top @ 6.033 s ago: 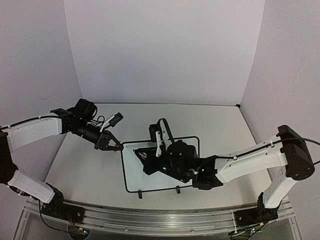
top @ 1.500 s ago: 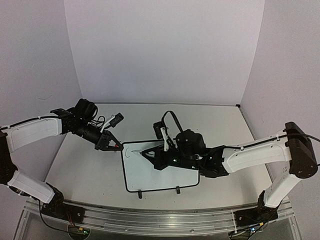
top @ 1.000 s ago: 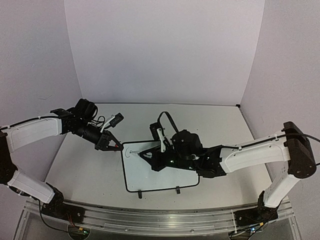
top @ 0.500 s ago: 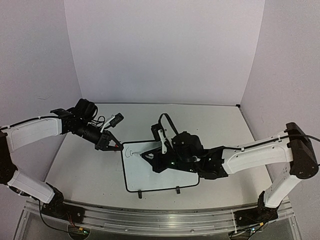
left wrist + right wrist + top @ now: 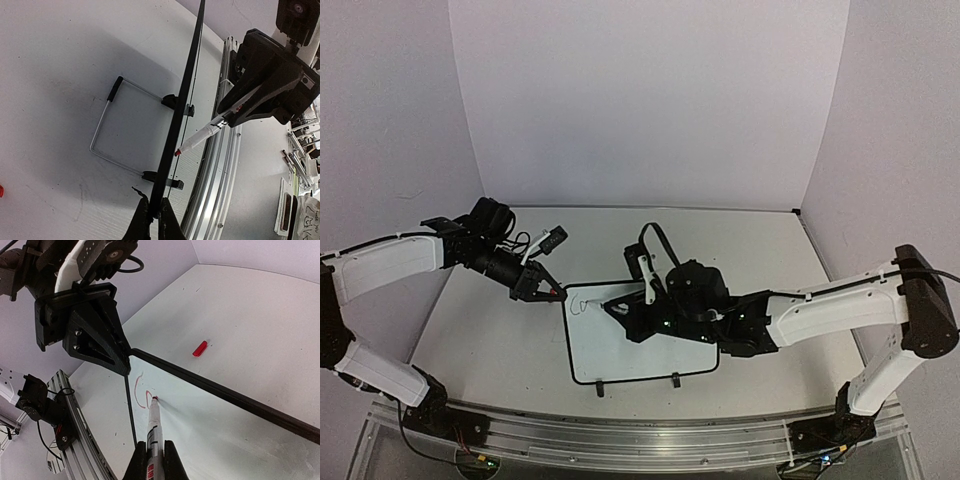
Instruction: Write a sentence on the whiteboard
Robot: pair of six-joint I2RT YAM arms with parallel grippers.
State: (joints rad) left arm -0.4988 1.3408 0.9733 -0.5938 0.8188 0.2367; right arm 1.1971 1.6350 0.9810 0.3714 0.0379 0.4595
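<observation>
White tabletop [image 5: 490, 340], red cap [image 5: 200, 348] just beyond whiteboard [image 5: 620, 355], marker [image 5: 154, 425] near its corner

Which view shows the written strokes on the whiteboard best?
The right wrist view: the red strokes show large beside the marker tip. The top view shows them tiny; the left wrist view, none.

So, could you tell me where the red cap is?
Right wrist view: the red cap lies on the table just beyond the whiteboard edge, near the left gripper.
</observation>
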